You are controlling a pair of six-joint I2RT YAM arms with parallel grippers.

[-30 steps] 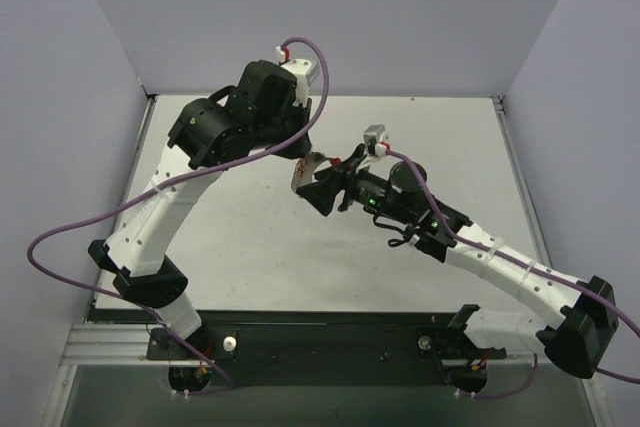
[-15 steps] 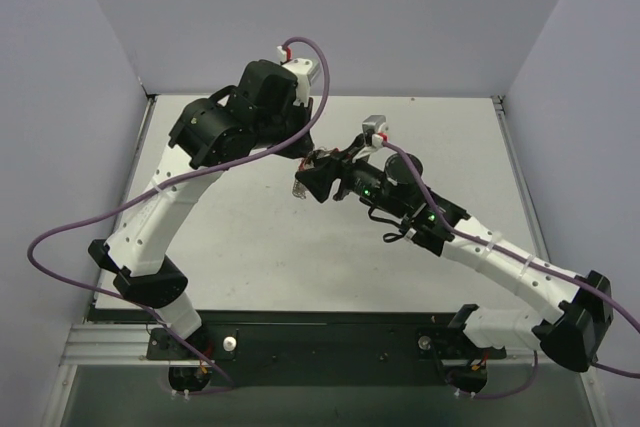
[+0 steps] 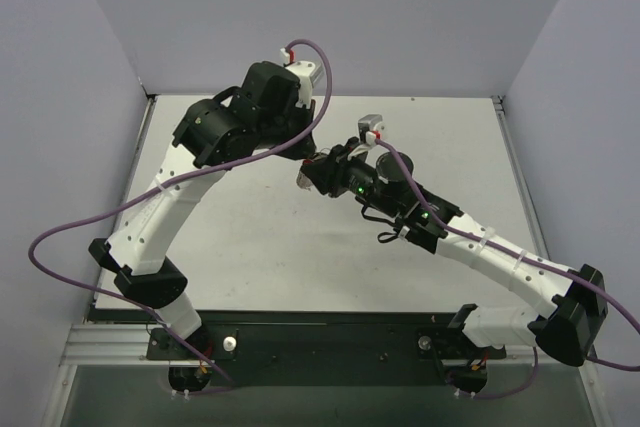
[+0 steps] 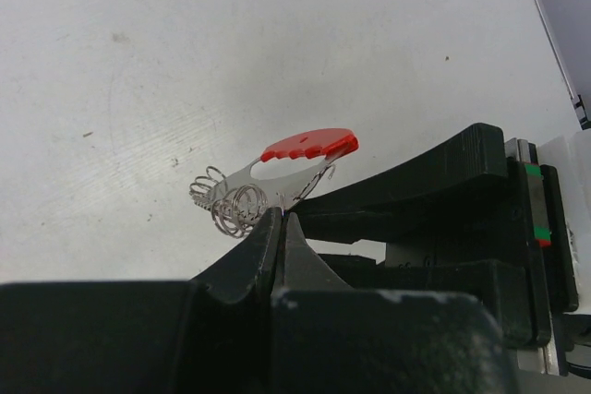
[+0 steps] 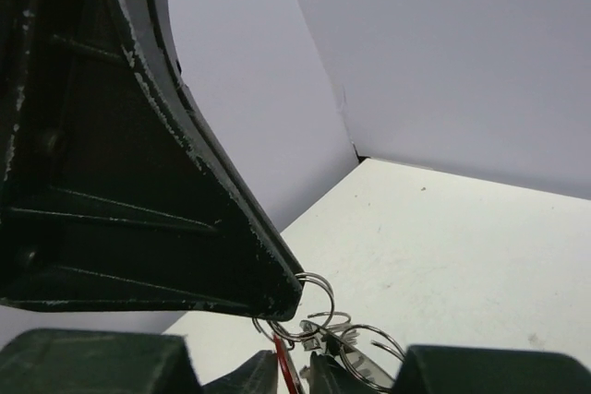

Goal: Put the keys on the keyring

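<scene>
At the near edge: the left arm (image 3: 165, 212) and right arm (image 3: 500, 262) rise from a black rail (image 3: 330, 337), each trailing a purple cable (image 3: 60, 237).
Over mid-table: the two wrists lean in and meet, tips almost nose to nose above the white table (image 4: 185, 62).
Right gripper (image 5: 291, 368): fingers set at a narrow slit, nipping a red strip that looks like the tag of the key (image 5: 283, 359); its blade is hidden.
Left gripper (image 4: 283, 219): fingers pressed together, pinching the lower edge of the keyring (image 4: 294, 187).
Keyring, look: flat silver metal with an oval cut-out, topped by a red arc (image 4: 309, 145) with a notched underside. A tangle of thin wire rings (image 4: 231, 208) sits at its left end.
Keyring, place: held up off the table, tilted, just beside the right gripper's tips.
Beyond: pale lilac walls (image 3: 330, 17) close off the back and sides.
</scene>
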